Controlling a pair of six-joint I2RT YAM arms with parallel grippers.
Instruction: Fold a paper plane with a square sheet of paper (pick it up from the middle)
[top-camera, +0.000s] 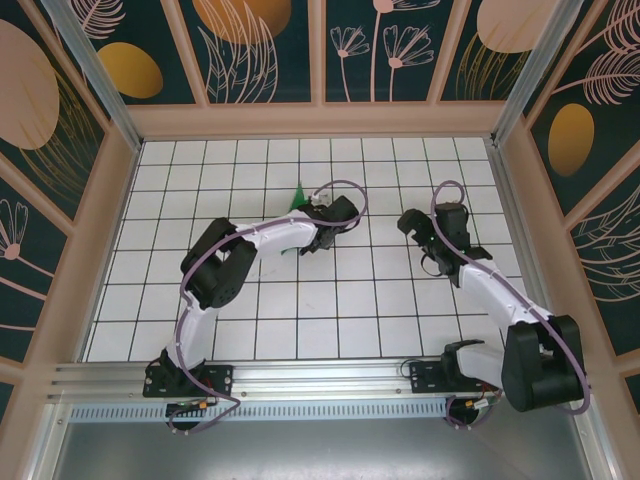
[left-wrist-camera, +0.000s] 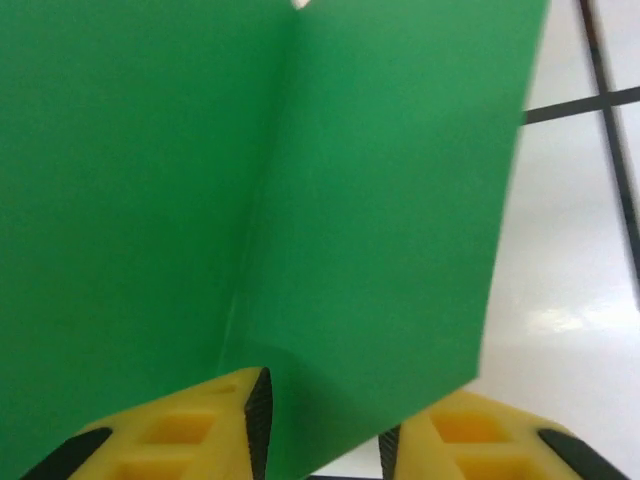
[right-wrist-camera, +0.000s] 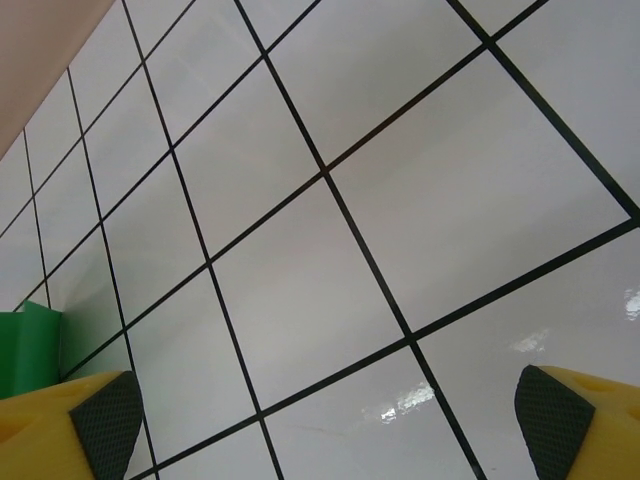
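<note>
Desk (top-camera: 330, 320): white tiles, black grid lines.
Square sheet of paper (left-wrist-camera: 380, 200): green. The left wrist view shows one upright crease close up; overhead it is a green tip (top-camera: 297, 196) at mid-desk, towards the rear; the right wrist view catches a green edge (right-wrist-camera: 30, 350).
Left tool (left-wrist-camera: 325, 440): narrowly parted, with the sheet in the gap.
Right tool (right-wrist-camera: 325, 430): wide, over bare tiles.

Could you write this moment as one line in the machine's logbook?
left hand: fingers apart, green paper between them | right hand: open, over white tiles | green paper: creased, not fully folded
</note>
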